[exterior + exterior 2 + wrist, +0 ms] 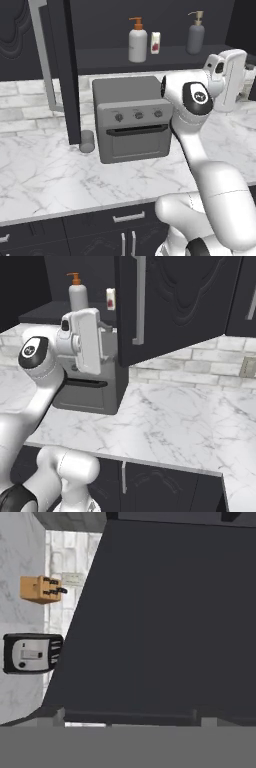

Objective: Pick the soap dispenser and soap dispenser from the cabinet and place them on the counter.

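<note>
Two smooth pump bottles [137,42], [195,34]

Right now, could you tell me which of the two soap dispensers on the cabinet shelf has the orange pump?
The white soap dispenser, at the left beside the small white carton; the slimmer dark grey soap dispenser carries a tan pump.

You have the cabinet [65,70] open above the bench [45,175], and on its shelf stand, left to right, one soap dispenser [137,42], a small carton [155,43] just beside it, and well apart to the right the slimmer soap dispenser [196,35]. Below that shelf, you see a toaster oven [131,117] on the bench with a short cup [87,141] just beside its left, under the open cabinet door. From the hand view you can make out a knife block [41,589] and a toaster [32,653] near each other on the bench.
</note>
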Controlling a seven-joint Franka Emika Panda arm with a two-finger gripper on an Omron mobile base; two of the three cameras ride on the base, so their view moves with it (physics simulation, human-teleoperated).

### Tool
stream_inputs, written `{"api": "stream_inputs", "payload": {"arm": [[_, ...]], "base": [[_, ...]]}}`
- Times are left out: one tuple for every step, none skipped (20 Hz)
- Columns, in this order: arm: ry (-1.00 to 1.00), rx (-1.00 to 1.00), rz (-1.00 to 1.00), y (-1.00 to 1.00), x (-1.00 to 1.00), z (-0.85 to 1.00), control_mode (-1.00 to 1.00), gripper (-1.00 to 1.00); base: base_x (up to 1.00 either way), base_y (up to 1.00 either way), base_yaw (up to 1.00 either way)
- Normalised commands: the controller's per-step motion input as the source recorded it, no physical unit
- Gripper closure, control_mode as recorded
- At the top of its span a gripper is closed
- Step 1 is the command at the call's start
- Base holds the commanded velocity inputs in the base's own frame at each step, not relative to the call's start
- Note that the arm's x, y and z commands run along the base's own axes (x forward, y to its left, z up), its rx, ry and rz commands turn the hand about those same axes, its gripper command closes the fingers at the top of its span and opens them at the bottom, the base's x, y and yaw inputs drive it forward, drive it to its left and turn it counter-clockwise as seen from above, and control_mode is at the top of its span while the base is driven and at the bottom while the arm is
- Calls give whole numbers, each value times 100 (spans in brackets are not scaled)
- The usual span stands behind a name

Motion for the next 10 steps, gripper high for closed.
{"api": "stream_inputs", "payload": {"arm": [[0,-2,-2,7,21,-3,-100,-100],[0,-2,-5,8,29,-5,-100,-100],[0,-2,-7,10,36,-5,-100,-100],[0,-1,-8,10,42,-3,-100,-100],[0,-1,-9,10,46,-4,-100,-100],[0,-2,-11,3,48,-6,-100,-100],[0,-2,-13,0,49,-7,-100,-100],[0,-2,-14,0,51,-6,-100,-100],[0,-2,-17,0,50,-7,-100,-100],[0,-1,-18,-5,46,-5,-100,-100]], "base": [[0,0,0],[0,0,0],[0,0,0],[0,0,0],[0,0,0],[0,0,0],[0,0,0],[0,0,0],[0,0,0],[0,0,0]]}}
